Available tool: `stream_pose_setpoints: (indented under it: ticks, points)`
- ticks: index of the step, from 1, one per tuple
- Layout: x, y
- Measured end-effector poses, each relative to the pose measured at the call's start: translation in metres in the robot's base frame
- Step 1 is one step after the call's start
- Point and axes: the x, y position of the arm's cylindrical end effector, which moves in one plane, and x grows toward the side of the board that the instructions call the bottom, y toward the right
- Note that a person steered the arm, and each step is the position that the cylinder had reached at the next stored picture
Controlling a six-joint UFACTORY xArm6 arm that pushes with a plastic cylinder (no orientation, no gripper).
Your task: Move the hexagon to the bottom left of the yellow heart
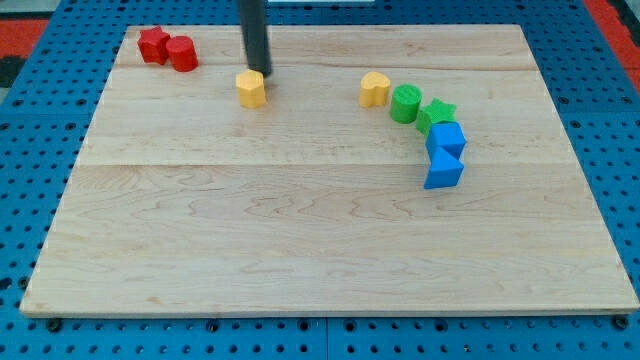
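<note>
My tip (261, 72) is resting on the board at the upper right edge of the yellow hexagon (251, 88), touching it or just beside it; I cannot tell which. The rod has no fingers, so it is grasping nothing, and its upper part is running out past the view's top. The hexagon is sitting in the board's upper half, well to the view's left of the yellow heart (375, 88). A green cylinder (406, 103) is pressing against the heart's right side, followed by a green star (436, 113), partly hidden, and two blue blocks (445, 154) whose shapes are hard to make out. A red star (152, 43) and red cylinder (182, 53) are sitting together in the wooden board's (300, 240) top left corner.
</note>
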Motion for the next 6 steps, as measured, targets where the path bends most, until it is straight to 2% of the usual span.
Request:
stream_pose_setpoints:
  ticks: [2,3,4,5,6]
  points:
    - [-0.021,-0.067]
    - [0.018,-0.066]
    - [0.051,-0.019]
    - [0.066,0.046]
    - [0.069,0.069]
